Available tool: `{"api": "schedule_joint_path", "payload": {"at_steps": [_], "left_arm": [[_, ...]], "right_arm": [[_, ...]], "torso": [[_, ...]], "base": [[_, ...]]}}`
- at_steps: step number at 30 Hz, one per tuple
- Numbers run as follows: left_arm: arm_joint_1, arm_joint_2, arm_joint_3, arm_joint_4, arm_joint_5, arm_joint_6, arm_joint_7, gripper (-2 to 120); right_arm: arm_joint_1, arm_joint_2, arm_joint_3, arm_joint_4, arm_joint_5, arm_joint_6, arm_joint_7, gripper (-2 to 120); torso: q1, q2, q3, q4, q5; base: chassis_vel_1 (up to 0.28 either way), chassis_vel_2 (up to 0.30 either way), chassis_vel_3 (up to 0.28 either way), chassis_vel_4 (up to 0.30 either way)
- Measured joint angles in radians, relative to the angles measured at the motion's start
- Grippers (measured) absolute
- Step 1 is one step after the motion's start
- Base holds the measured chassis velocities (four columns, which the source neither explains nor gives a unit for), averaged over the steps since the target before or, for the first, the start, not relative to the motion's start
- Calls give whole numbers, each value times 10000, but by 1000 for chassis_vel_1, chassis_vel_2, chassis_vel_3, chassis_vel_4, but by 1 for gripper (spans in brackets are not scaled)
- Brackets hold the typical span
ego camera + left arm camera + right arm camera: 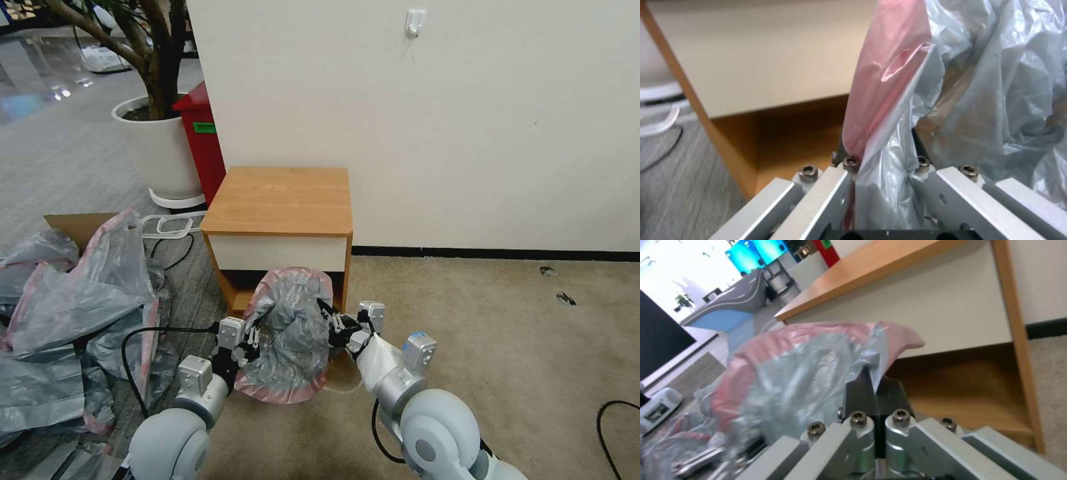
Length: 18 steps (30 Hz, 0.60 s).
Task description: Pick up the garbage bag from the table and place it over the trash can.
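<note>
The garbage bag (293,333), crinkly grey with a pink-red rim, hangs spread between my two grippers just in front of the table (280,200). It covers the table's open lower shelf. My left gripper (248,337) is shut on the bag's left edge, and the left wrist view shows plastic bunched between the fingers (878,146). On the bag's right edge, my right gripper (331,323) has its black pads (873,386) pressed together on a fold of the bag (809,373). The trash can is hidden behind the bag, apart from a thin cream curved edge (343,388).
A heap of similar grey-pink bags (67,320) lies on the floor at my left, with a black cable (143,333) beside it. A red bin (203,147) and a white plant pot (157,150) stand behind the table's left side. Beige carpet opens to the right.
</note>
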Motion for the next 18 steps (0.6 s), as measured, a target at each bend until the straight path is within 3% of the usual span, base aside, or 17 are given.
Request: {"api": "schedule_joint_path", "payload": {"at_steps": [9,18], "left_arm": [[339,0,-233,114,622,-1454,722,5],[382,-200,-469,36,-245,-1750,772,5]], "right_arm": [[193,-608,591,-125,315,-15,47,0],[-103,-1540,1154,-191,448,10,40,0]], "torso": [[0,0,0,0,0],[0,0,0,0,1]], "base": [[0,0,0,0],[0,0,0,0]]}}
